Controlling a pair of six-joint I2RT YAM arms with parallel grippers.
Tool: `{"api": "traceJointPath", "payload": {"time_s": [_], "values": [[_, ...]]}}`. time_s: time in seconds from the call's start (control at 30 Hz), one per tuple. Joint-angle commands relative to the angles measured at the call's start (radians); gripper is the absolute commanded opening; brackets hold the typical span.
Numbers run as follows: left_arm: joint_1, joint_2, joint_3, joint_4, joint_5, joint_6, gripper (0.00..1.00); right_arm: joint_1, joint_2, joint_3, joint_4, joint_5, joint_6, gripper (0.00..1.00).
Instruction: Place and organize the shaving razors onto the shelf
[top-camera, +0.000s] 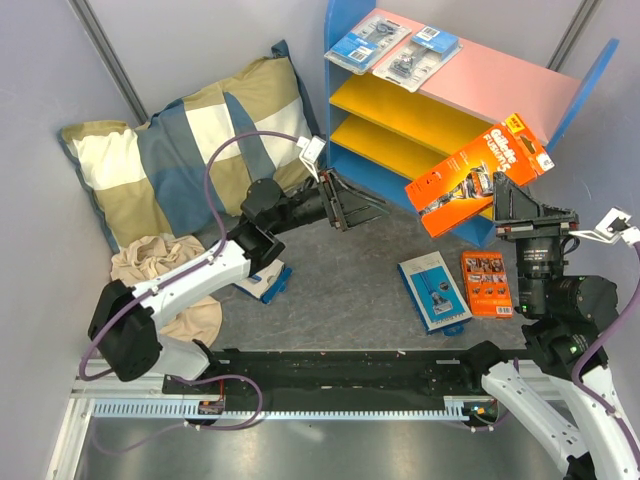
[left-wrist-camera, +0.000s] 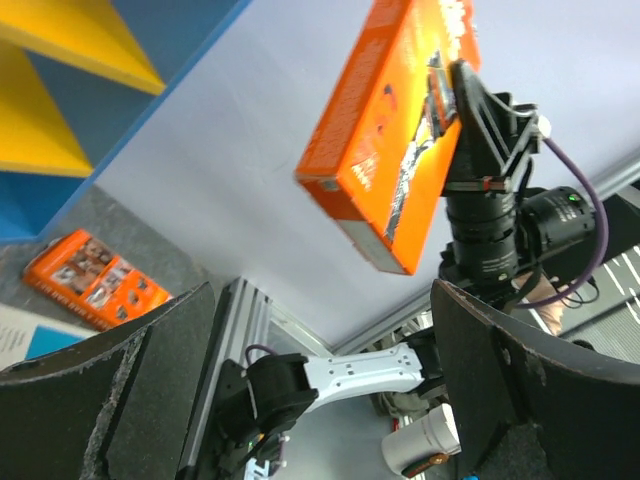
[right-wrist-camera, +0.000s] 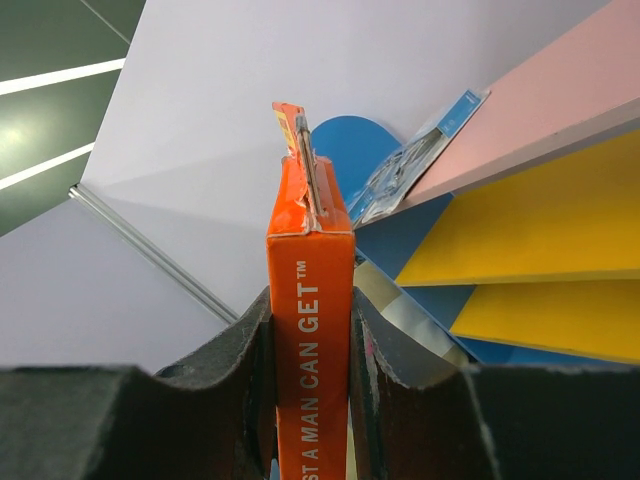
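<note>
**Worktop** (top-camera: 350, 270): grey surface that carries the loose stock.

**Shelf** (top-camera: 470, 125): slanted unit at the far side, with blue side panels, a pink top board and two yellow boards below.

**Pillow** (top-camera: 190, 150): checked, at far left, just beside the shelf's left panel.

**Cloth** (top-camera: 150, 265): beige and crumpled, at the pillow's near edge.

**Large orange box** (top-camera: 478, 175): razor carton, lifted off the worktop and held in the air before the shelf's right end. In the top view its long axis slants from near-left to far-right, askew to the board fronts. Whether it touches the shelf cannot be told.

**Right claw** (top-camera: 508, 205): clamped on the carton's near-right end, one finger on each broad face. The right wrist view shows the carton edge-on. The shelf boards lie ahead and to the left of this claw. This arm is judged the nearer one, and the placing likely depends on turning the carton's long axis parallel to a board front.

**Left claw** (top-camera: 365, 210): fingers wide apart, holding nothing. It hangs above the worktop before the shelf's left half, pointed toward the carton.

**Blue-and-white box** (top-camera: 434, 291): lies flat on the worktop, right of centre.

**Small orange box** (top-camera: 487, 282): lies flat, just beside the blue-and-white box and near the right arm.

**Blister packs** (top-camera: 366, 42): two, side by side on the left end of the pink board.

**Part-hidden pack** (top-camera: 268, 283): blue-edged, under the left arm
</note>
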Motion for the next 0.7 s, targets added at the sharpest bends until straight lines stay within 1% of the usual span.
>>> {"api": "traceJointPath", "payload": {"time_s": [0.0, 0.4, 0.47, 0.6, 0.67], "values": [[-0.027, 0.057, 0.07, 0.131, 0.04, -0.076, 0.93, 0.0, 0.012, 0.007, 0.052, -0.01, 0.023, 0.0], [-0.091, 0.171, 0.19, 0.174, 0.032, -0.102, 0.91, 0.0, 0.005, 0.007, 0.057, -0.024, 0.031, 0.0], [-0.1, 0.189, 0.207, 0.185, 0.038, -0.112, 0.89, 0.0, 0.002, 0.005, 0.057, -0.024, 0.034, 0.0], [-0.116, 0.218, 0.236, 0.188, 0.057, -0.125, 0.8, -0.002, -0.002, -0.001, 0.058, -0.021, 0.049, 0.02], [-0.125, 0.223, 0.242, 0.2, 0.06, -0.128, 0.77, 0.001, -0.004, -0.003, 0.058, -0.022, 0.054, 0.02]]}}
